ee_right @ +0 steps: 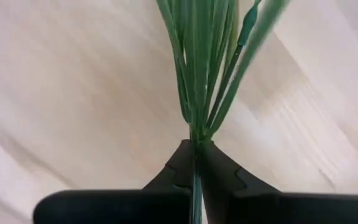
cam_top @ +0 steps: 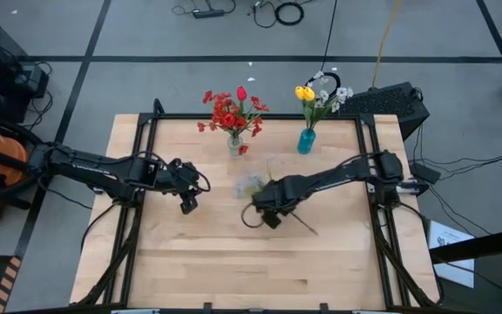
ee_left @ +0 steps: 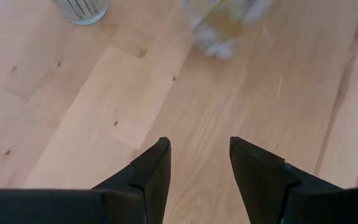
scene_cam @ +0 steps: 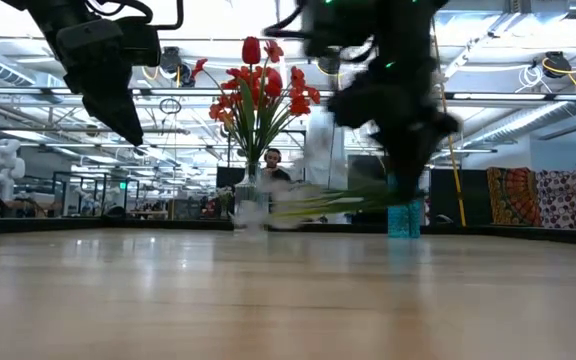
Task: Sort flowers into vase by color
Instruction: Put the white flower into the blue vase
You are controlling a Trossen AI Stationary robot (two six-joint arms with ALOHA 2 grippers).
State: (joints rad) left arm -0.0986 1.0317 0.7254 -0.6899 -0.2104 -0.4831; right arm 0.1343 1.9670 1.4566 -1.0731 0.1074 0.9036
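Reds sorted in clear vase (cam_top: 234,144) at 12 o'clock; yellows plus whites in blue vase (cam_top: 306,140) at 1. Last spray (cam_top: 253,185) pinched by stem in right gripper (cam_top: 266,212), table centre, unplaced. Left gripper (cam_top: 187,201) parked at 9, jaws open.

Two obstacles stand at the far edge of the pale wooden table (cam_top: 234,270), a clear glass vase of red flowers (cam_top: 234,144) and a blue vase of yellow tulips (cam_top: 306,140) (a gap between them), while the near half lies open.
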